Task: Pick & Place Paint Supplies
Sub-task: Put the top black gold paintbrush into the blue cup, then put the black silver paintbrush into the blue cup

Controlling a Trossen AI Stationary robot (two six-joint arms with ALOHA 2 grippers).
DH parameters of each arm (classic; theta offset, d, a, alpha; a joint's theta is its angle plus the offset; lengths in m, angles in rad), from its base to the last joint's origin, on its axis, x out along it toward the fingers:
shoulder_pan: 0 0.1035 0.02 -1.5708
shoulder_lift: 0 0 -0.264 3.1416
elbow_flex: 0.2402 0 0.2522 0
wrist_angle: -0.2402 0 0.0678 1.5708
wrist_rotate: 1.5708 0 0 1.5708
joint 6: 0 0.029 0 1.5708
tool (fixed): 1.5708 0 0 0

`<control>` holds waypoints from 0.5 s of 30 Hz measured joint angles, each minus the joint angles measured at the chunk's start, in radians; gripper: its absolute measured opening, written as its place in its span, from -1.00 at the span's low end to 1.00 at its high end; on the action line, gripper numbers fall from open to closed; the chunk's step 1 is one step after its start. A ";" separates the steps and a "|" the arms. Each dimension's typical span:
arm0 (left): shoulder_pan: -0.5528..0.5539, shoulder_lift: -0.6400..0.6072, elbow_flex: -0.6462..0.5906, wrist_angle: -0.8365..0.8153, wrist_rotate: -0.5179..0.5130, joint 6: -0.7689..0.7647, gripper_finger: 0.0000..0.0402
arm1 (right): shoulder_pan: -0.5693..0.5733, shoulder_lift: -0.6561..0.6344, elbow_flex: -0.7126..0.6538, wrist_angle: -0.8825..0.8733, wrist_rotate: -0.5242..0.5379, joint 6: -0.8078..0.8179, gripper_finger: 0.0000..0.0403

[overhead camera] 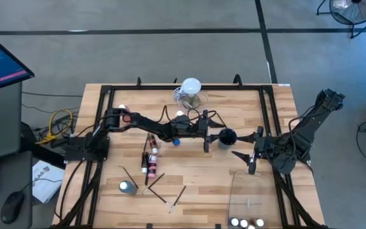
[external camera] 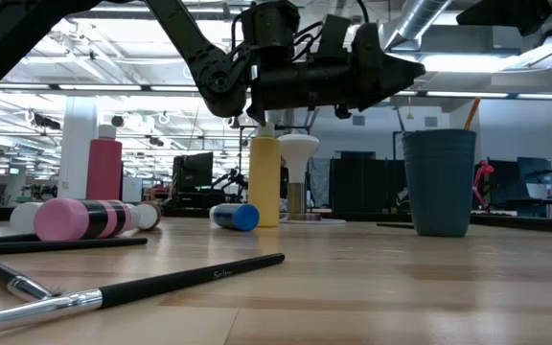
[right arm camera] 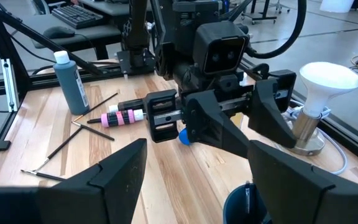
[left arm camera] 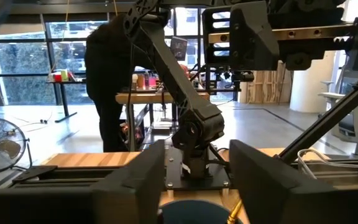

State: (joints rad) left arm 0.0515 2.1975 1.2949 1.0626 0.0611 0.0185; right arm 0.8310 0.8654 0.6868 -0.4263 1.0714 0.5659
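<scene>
**Left tool parked over the dark cup, brush apparently dropped in**

The left tool hangs just above the dark cup near the middle of the surface. Its fingers stand apart with nothing between them, and the cup's rim shows directly below the gap in the left wrist view. That placement suits a release into the cup. In the low view a thin stick stands in the cup and leans on its rim; it is probably a paintbrush, though too thin to tell for sure.

The right tool waits just beside the cup on its other side, jaws wide and empty, facing the left tool.

Farther out, the supplies still lie loose. A pink-striped bottle and a small blue-capped bottle lie on their sides. The yellow squeeze bottle stands upright near the lamp, and a dark bottle stands among scattered paintbrushes. Small white-capped bottles sit in a clear bin at the near edge, likely the sorting spot.
</scene>
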 joint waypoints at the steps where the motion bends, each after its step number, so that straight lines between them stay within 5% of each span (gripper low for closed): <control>1: 0.000 0.000 0.000 0.000 -0.004 0.000 -0.05 | 0.000 0.000 0.000 0.000 0.000 0.000 0.35; 7: -0.005 0.000 0.000 0.000 -0.009 0.000 0.21 | 0.000 0.000 0.000 0.000 0.000 0.000 0.35; 15: -0.016 -0.043 -0.005 -0.017 -0.004 0.003 0.22 | 0.000 0.000 0.000 -0.001 0.000 0.000 0.35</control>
State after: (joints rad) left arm 0.0353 2.1544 1.2904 1.0458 0.0567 0.0212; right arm 0.8310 0.8654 0.6868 -0.4275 1.0710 0.5659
